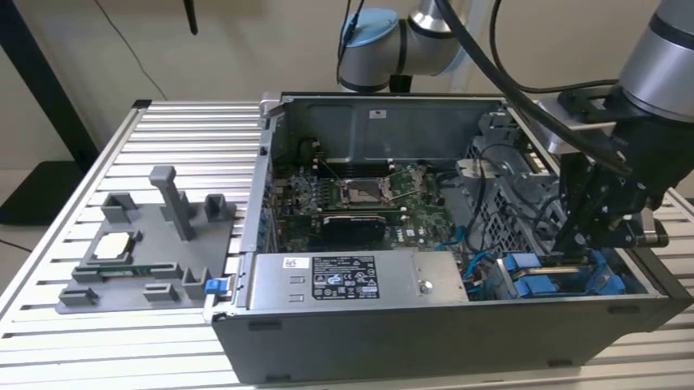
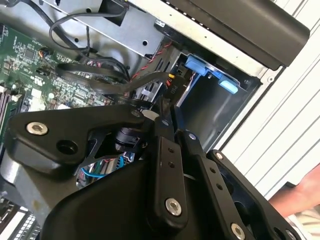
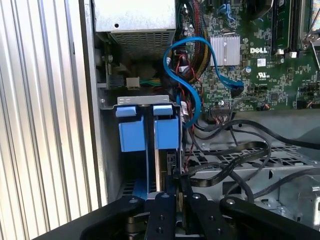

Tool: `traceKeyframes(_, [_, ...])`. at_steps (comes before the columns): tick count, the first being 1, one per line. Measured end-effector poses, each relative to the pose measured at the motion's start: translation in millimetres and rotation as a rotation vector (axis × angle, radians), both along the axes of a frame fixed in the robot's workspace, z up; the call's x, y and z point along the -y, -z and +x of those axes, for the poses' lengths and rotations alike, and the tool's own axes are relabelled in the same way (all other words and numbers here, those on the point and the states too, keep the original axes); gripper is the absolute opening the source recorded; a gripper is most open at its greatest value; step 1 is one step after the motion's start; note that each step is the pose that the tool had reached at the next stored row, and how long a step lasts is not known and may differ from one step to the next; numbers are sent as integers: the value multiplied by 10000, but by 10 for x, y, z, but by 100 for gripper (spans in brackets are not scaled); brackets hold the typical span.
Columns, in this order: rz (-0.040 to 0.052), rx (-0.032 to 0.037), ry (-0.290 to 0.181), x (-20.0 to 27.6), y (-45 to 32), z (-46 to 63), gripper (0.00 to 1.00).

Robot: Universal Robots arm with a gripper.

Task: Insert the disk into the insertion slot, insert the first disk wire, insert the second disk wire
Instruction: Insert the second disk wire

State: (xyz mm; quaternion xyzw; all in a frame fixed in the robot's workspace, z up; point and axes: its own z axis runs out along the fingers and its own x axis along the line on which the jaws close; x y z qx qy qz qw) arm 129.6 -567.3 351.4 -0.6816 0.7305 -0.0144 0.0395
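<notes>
bright even light, soft shadows inside the computer case, glare on the slatted table

The arm is a silver-grey tube with a pale blue cap at one joint and thick black cables running along it. The gripper is matte black, built of flat links fastened with silver screws.
</notes>
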Motion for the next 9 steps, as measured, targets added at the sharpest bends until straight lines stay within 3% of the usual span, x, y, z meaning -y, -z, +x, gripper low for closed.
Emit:
traceKeyframes(1, [1,0,0,0,0,0,0])
traceKeyframes(2, [0,0,0,0,-1,0,100])
traceKeyframes(3, [14,0,1,0,-3,0,100])
traceKeyframes(4, [118,0,12,0,-4,0,100])
traceKeyframes(7, [575,3,80,0,-2,-6,100])
traceKeyframes(9, [733,3,116,0,-20,-7,100])
